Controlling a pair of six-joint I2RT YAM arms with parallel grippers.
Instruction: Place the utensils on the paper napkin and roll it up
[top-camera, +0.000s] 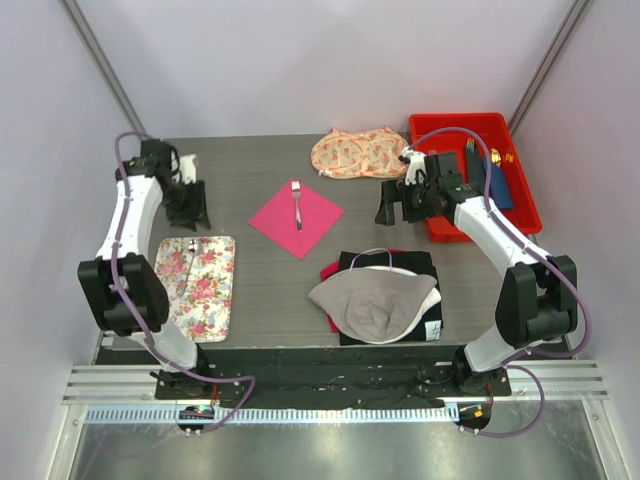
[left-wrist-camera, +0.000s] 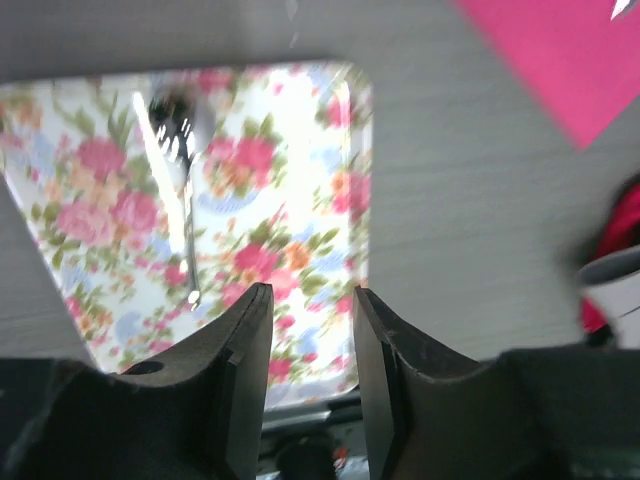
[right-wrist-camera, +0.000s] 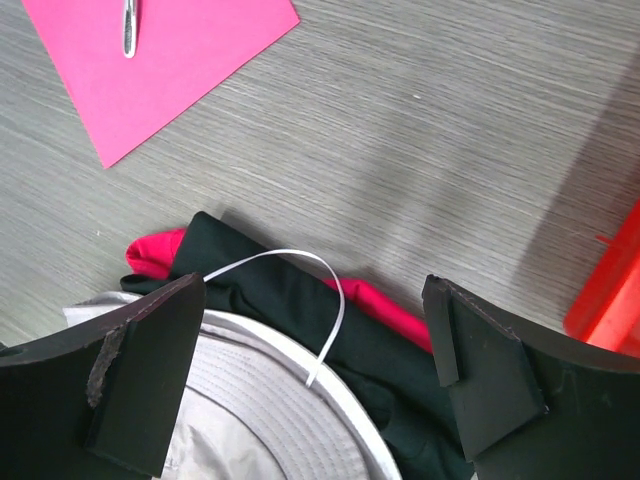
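The pink paper napkin lies flat mid-table, with a small silver fork on it. The napkin also shows in the right wrist view, with the fork's handle end, and in a corner of the left wrist view. A silver spoon lies on the floral tray; it shows in the left wrist view. My left gripper is open and empty above the tray's far end. My right gripper is wide open and empty, right of the napkin.
A red bin at the back right holds navy napkin rolls and gold utensils. A floral cloth lies at the back. A grey hat sits on folded black and red clothes near the front.
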